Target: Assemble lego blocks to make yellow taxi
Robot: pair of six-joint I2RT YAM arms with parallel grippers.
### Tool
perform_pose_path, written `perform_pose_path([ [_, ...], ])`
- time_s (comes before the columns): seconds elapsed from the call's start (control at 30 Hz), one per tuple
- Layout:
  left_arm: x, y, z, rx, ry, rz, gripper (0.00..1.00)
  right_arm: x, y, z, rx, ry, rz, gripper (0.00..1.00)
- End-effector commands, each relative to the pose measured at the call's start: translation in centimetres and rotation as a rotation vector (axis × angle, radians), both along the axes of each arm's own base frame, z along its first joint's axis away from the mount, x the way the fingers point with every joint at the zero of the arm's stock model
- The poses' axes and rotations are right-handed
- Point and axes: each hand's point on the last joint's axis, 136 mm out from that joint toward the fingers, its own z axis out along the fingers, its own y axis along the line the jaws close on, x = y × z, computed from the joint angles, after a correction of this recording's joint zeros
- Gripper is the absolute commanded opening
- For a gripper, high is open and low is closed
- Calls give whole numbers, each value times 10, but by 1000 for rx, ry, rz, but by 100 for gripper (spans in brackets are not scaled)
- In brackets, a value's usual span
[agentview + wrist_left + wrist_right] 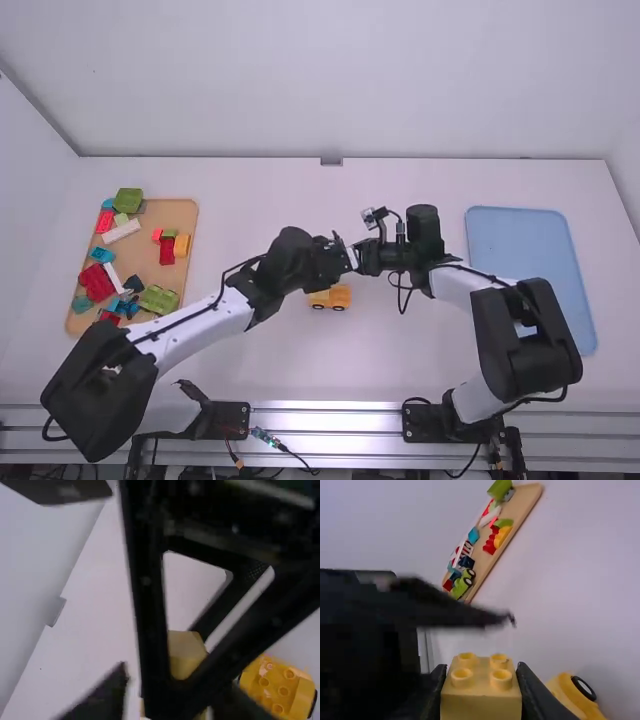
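In the high view my left gripper (338,252) and right gripper (356,259) meet above the table's middle. The right wrist view has my right gripper (481,695) shut on a yellow block (481,692) with several studs. That block (186,652) shows between the right gripper's dark fingers in the left wrist view. There my left gripper (165,695) is open, its blurred fingertips apart near the block. The yellow wheeled car body (330,298) stands on the table just below the grippers; its studded top (280,685) and a black wheel (583,688) are visible.
A tan tray (188,218) with several loose blocks in red, green, blue, white and yellow lies at the left. A pale blue tray (530,250) lies at the right, partly beneath the right arm.
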Motion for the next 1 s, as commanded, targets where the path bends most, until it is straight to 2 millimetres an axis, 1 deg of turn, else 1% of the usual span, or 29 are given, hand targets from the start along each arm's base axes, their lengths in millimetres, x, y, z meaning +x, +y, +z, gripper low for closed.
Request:
perform_pose_path([
  [0.0, -2, -2, 0, -5, 5, -8, 99, 3, 1, 2, 1, -18, 5, 24],
  [0.17, -2, -1, 0, -41, 36, 27, 99, 4, 2, 2, -4, -51, 10, 21],
  [0.23, -3, -1, 2, -67, 56, 40, 99, 4, 1, 2, -8, -93, 18, 20],
  [0.27, -6, -1, 5, -83, 70, 42, 99, 7, -3, 2, -15, -148, 22, 18],
  [0.33, -10, 1, 10, -91, 78, 31, 99, 9, -6, 2, -21, -199, 24, 16],
  [0.37, -11, 4, 15, -104, 81, 26, 99, 12, -9, 2, -25, -231, 23, 14],
  [0.5, -22, 9, 33, -182, 116, -34, 99, 18, -20, 1, -38, -306, 16, 14],
  [0.53, -25, 13, 44, -238, 135, -51, 99, 19, -25, 0, -48, -331, 14, 15],
  [0.6, -27, 17, 55, -300, 159, -75, 99, 21, -30, -2, -60, -359, 13, 14],
  [0.63, -31, 20, 65, -363, 186, -114, 99, 22, -34, -3, -68, -382, 11, 15],
  [0.7, -38, 26, 76, -447, 231, -199, 99, 23, -38, -5, -81, -421, 16, 14],
  [0.77, -44, 31, 80, -498, 277, -249, 99, 23, -40, -4, -88, -454, 21, 14],
  [0.8, -41, 37, 80, -532, 311, -242, 99, 22, -40, -5, -95, -487, 33, 14],
  [0.87, -38, 42, 77, -552, 335, -237, 99, 16, -39, 0, -76, -545, 72, 13],
  [0.97, -39, 41, 72, -581, 388, -279, 99, 1, -34, 13, -10, -649, 153, 10],
])
